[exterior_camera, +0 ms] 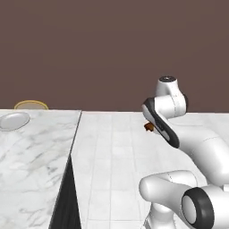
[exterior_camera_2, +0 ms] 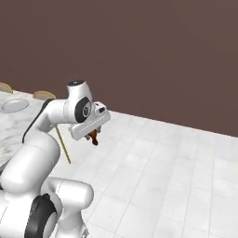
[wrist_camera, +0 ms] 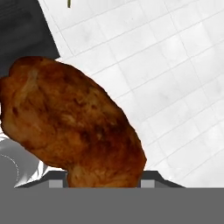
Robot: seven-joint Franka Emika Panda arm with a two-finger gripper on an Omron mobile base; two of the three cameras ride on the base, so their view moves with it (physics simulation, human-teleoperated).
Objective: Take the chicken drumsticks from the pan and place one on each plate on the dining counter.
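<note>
Gripper: gripper (exterior_camera_2: 91, 133) is clamped on the reddish-brown drumstick (wrist_camera: 70, 131), carried in the air over the tiled floor (exterior_camera_2: 162, 162).
Drumstick place: off to the side of the counter (exterior_camera: 31, 156), past its edge, hanging below the hand.
Plate: pale plate (exterior_camera: 14, 120) sits on the counter's far end, well apart from the drumstick.
Handling: likely light, firm but greasy, rounded; could twist or slip in the jaws.
Hold: the hand view suggests the grip is at the narrower end, the meaty bulk hanging free; a steady carry seems wise.

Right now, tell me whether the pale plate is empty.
Empty: the pale plate shows bare on the dining counter; the gripper holds a drumstick.
</note>
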